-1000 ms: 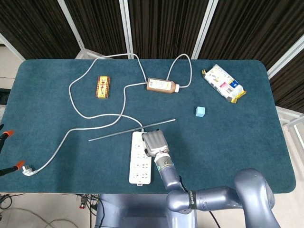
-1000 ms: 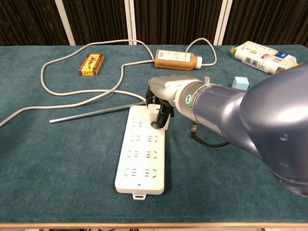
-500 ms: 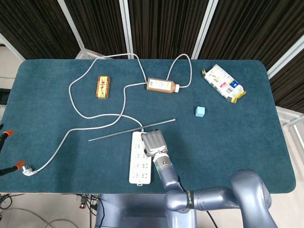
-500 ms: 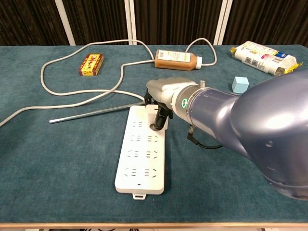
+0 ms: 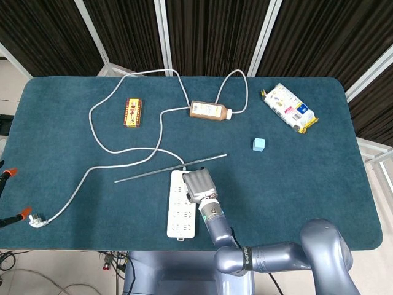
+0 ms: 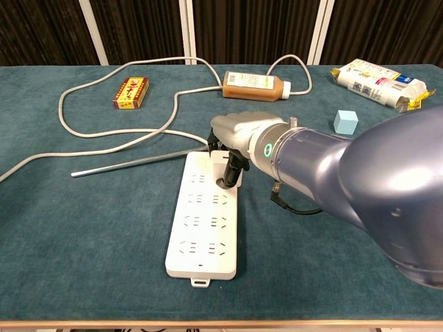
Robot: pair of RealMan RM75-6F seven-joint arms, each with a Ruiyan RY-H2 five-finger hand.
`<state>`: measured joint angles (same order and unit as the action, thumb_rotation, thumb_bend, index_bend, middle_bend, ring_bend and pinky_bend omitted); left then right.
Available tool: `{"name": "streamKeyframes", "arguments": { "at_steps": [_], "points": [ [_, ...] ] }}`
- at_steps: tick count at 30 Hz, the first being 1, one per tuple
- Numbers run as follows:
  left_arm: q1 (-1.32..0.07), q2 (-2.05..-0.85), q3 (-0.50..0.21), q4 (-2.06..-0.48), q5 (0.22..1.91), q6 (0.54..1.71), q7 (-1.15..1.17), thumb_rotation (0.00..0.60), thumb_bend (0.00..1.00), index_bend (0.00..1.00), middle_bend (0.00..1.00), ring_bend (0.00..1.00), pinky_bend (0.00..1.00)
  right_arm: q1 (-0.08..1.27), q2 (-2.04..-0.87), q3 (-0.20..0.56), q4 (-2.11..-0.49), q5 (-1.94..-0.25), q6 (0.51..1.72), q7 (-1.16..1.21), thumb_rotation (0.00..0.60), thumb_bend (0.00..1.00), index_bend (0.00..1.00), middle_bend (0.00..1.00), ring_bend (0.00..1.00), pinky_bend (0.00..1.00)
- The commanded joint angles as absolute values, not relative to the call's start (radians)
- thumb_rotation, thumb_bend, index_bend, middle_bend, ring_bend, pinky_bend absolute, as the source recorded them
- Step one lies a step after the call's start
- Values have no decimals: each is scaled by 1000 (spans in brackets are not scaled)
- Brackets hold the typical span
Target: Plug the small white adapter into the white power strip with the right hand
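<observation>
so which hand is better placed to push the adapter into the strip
Right. The right hand is already over the far end of the white power strip, its fingers reaching down onto the strip beside the small white adapter. The left hand shows only at the far left edge of the head view.

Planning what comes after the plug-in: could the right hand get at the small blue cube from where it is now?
Probably yes. The right hand sits over the far end of the power strip, and the blue cube lies off to its right on bare cloth with nothing between them. Whether the hand holds the adapter cannot be seen.
</observation>
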<state>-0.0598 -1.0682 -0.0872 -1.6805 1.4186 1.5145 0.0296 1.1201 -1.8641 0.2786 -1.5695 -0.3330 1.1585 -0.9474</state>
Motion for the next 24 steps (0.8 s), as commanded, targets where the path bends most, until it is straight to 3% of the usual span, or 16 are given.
{"name": "streamKeyframes", "arguments": {
  "at_steps": [1,11,24],
  "points": [
    [-60,-1068,-87,-1680,1418,1514,29,600,90,200,0,0,0,1120,-1859,273,-1573,-333,1153,-953,600,515,494,501,500,328],
    [-60,-1068,-87,-1681,1417,1512,29,600,90,200,0,0,0,1127,-1832,269,-1594,-337,1134,-968,600,515,248,313,311,319],
    [-60,-1067,-86,-1682,1418,1512,30,600,90,200,0,0,0,1127,-1772,264,-1666,-323,1132,-978,600,511,173,237,217,277]
  ]
}}
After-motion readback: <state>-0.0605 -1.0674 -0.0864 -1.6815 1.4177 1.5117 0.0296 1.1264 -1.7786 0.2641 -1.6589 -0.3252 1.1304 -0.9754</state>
